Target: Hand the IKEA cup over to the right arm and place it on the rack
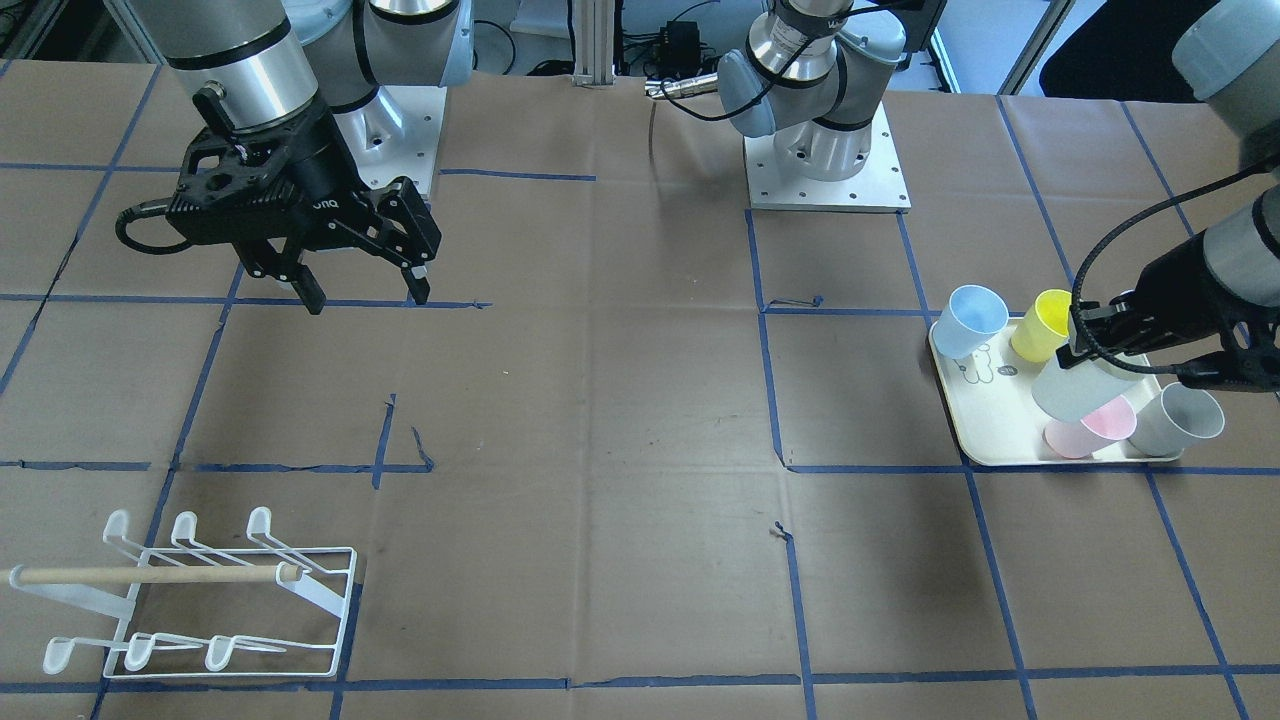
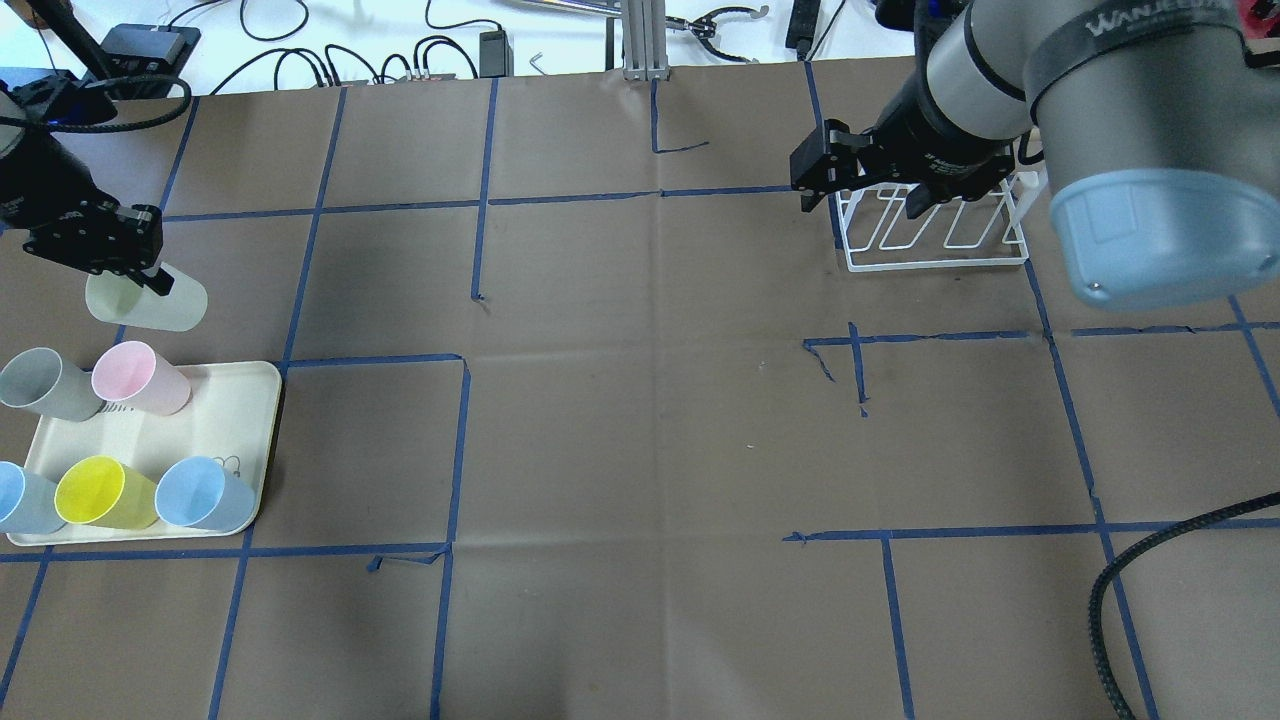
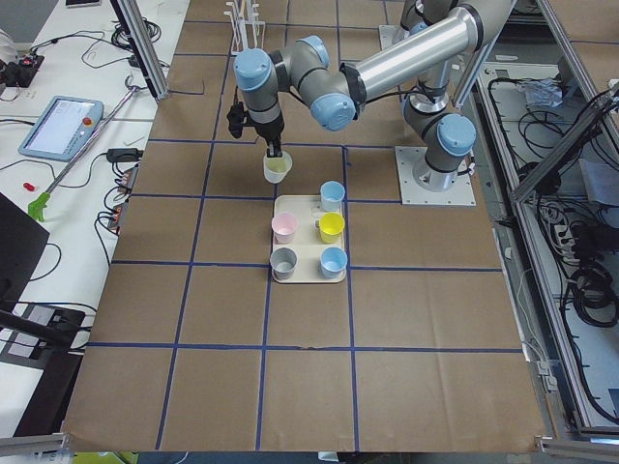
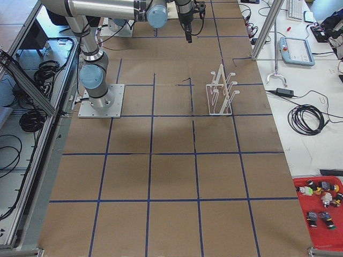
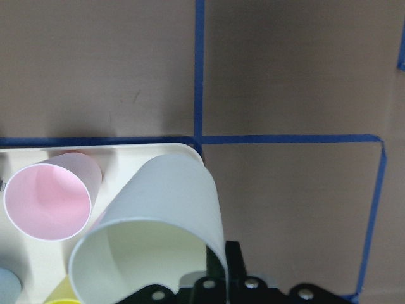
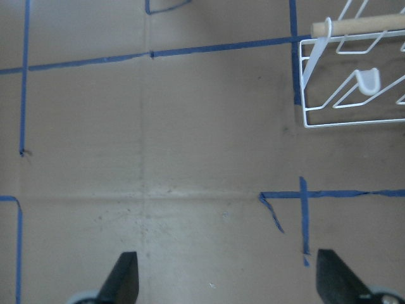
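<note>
My left gripper (image 1: 1100, 350) is shut on the rim of a pale cream-green cup (image 1: 1075, 390) and holds it tilted high above the edge of the cream tray (image 1: 985, 425). In the overhead view that cup (image 2: 145, 300) hangs just beyond the tray's far edge (image 2: 215, 420), under the left gripper (image 2: 140, 272). The left wrist view shows the cup's open mouth (image 5: 152, 234). My right gripper (image 1: 367, 297) is open and empty, hovering over bare table. The white wire rack (image 1: 200, 590) with a wooden dowel stands near it (image 2: 935, 235), and shows at the upper right of the right wrist view (image 6: 354, 82).
The tray holds a pink cup (image 2: 140, 378), a grey cup (image 2: 45, 385), a yellow cup (image 2: 100, 492) and a light blue cup (image 2: 203, 493); another blue cup (image 2: 20, 498) is at its left edge. Blue tape lines grid the brown table.
</note>
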